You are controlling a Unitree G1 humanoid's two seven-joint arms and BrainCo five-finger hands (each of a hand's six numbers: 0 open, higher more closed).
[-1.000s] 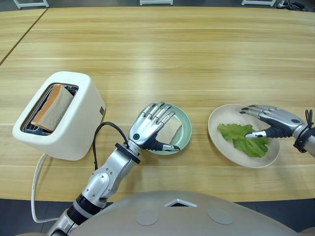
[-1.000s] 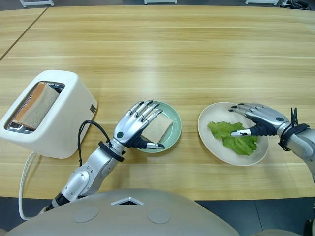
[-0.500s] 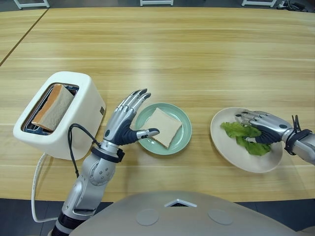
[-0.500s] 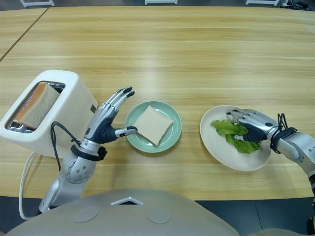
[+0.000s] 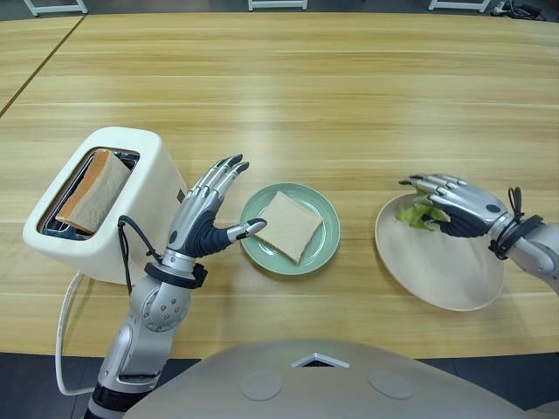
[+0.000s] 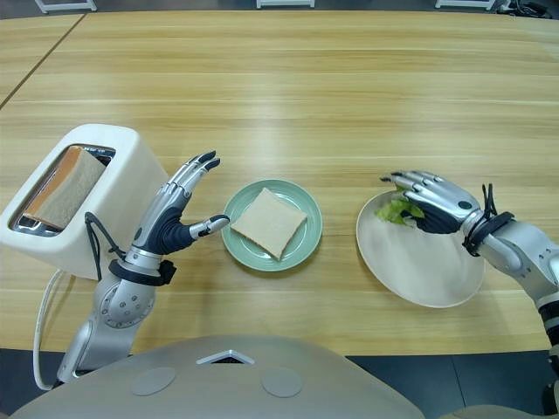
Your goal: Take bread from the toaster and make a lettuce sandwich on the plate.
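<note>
A white toaster [image 5: 113,209] stands at the left with one bread slice [image 5: 94,189] in its slot. A second slice of bread [image 5: 289,225] lies flat on the small green plate [image 5: 324,249] at the centre. My left hand [image 5: 203,221] is open and raised between the toaster and the green plate, touching neither. At the right, my right hand [image 5: 456,203] is shut on the green lettuce leaf [image 5: 416,213], bunched up and held over the far left part of the beige plate [image 5: 441,271].
The black power cord [image 5: 129,253] loops beside my left forearm, and a white cable [image 5: 63,340] runs from the toaster to the table's near edge. The wooden table [image 5: 306,96] stretches far behind the plates.
My right hand has closed on the lettuce and lifted it from the beige plate's middle toward its far left rim. My left hand drew back from the green plate toward the toaster.
</note>
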